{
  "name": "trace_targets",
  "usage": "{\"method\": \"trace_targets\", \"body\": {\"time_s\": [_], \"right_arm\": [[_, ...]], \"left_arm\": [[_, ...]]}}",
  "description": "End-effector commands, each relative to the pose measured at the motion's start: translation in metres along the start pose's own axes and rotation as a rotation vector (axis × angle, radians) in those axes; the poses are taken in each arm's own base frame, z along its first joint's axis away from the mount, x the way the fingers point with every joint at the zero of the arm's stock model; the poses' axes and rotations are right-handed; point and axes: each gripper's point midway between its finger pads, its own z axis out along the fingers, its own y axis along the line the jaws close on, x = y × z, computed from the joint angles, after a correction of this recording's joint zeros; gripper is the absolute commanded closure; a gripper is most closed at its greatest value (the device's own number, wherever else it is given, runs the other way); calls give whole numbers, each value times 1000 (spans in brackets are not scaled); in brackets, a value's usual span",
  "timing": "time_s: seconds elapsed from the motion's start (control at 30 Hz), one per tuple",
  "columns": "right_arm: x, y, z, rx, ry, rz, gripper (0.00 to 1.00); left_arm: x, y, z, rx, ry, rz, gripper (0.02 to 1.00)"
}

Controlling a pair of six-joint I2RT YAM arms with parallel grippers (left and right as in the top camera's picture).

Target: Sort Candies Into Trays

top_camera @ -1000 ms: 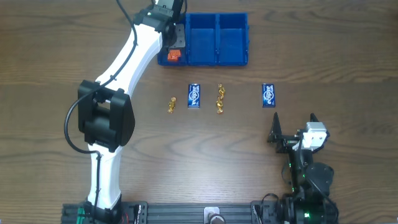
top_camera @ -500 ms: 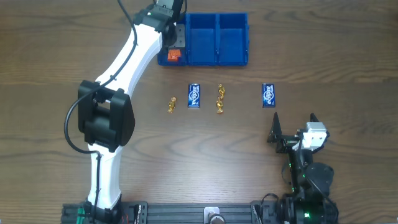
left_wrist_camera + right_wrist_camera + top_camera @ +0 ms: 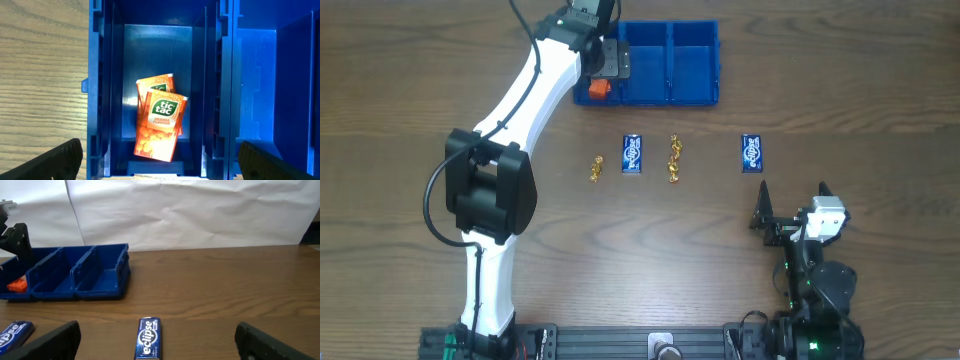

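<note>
- The left gripper (image 3: 159, 150) hangs right over the left-end compartment of the blue tray (image 3: 670, 62), which sits at the worktop's far edge. Its fingers are spread wide with nothing in them.
- Two orange candy boxes (image 3: 160, 120) lie in that compartment, one overlapping the other. I'd call the orange sort done and this the pull-away from the bin.
- To do it well, go straight up first and only then swing. The fingers are spread wider than the compartment, so a sideways move down low could clip a wall and shove the tray.
- Waiting in a row across the middle of the worktop: a small gold candy (image 3: 597, 167), a blue pack (image 3: 633, 153), a longer gold candy (image 3: 674, 158), and another blue pack (image 3: 752, 152) off toward the right.
- The right gripper (image 3: 792, 200) sits near the worktop's near right corner, jaws apart and holding nothing, with that right-hand blue pack just ahead of it. That seems the natural pick for that arm.
- For the left arm I'd go for the small gold one next, since it's nearest its side. Keep each kind to its own compartment.
</note>
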Motion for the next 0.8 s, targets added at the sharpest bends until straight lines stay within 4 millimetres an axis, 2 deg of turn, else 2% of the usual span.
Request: {"method": "trace_targets", "body": {"time_s": [0.03, 0.1, 0.2, 0.33, 0.47, 0.57, 0.63, 0.7, 0.73, 0.8], "right_arm": [[1, 2, 0, -7, 3, -13, 3], [1, 2, 0, -7, 3, -13, 3], [1, 2, 0, -7, 3, -13, 3], [1, 2, 0, -7, 3, -13, 3], [1, 2, 0, -7, 3, -13, 1], [1, 2, 0, -7, 3, -13, 3], [1, 2, 0, -7, 3, -13, 3], [1, 2, 0, -7, 3, -13, 3], [1, 2, 0, -7, 3, -13, 3], [1, 2, 0, -7, 3, -13, 3]], "left_arm": [[-1, -3, -2, 18, -2, 8, 20], [-6, -5, -11, 31, -19, 6, 20], [-23, -7, -44, 57, -89, 6, 20], [-48, -5, -107, 74, -223, 19, 20], [-70, 8, -197, 65, -404, 20, 20], [-73, 18, -266, 44, -538, 37, 20], [-69, 26, -314, 16, -628, 53, 23], [-62, 34, -351, 5, -696, 56, 20], [-54, 42, -378, 10, -749, 52, 20], [-41, 52, -403, 20, -805, 50, 20]]}}
